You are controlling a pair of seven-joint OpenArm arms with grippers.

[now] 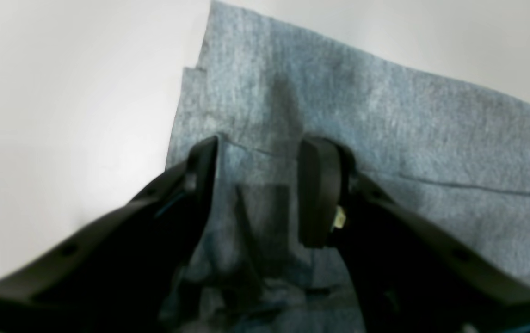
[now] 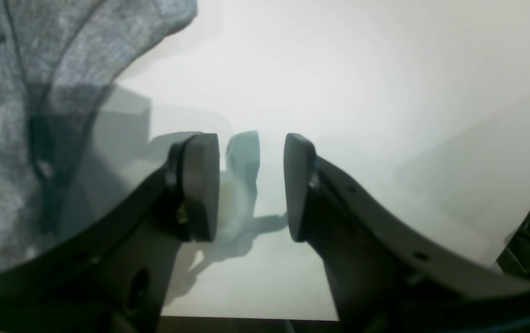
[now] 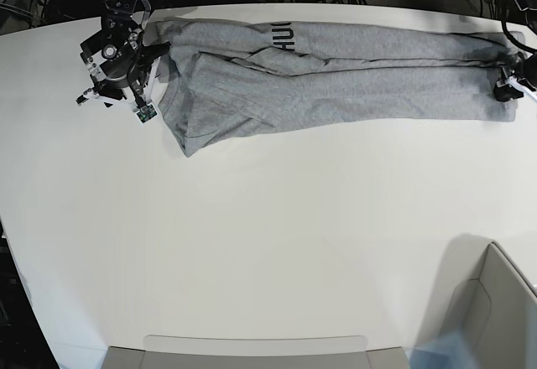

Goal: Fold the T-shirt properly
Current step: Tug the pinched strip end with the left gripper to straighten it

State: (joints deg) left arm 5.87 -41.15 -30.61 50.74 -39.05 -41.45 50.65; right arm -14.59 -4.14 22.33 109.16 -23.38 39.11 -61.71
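The near part of the white surface (image 3: 268,252) is bare. At its front right corner sits a pale grey box-like thing (image 3: 495,310), only partly in view.

Farther back, the T-shirt (image 3: 336,80) lies in a long, flat band across the far side of the surface. It is grey and folded over along its length. A few black letters (image 3: 282,35) show near its top edge. One end sticks out in a point toward the front.

The right gripper (image 3: 117,71) is at the end of the shirt on the base view's left. Its wrist camera shows the gripper (image 2: 252,185) with its jaws apart and only white surface between them. The grey cloth (image 2: 29,115) is off to one side, so it holds nothing.

The left gripper (image 3: 508,88) is at the other end of the shirt. In its wrist view the gripper (image 1: 255,185) has its jaws partly open over the cloth (image 1: 362,138). The cloth lies flat between them, not pinched, near a seam and the shirt's edge.
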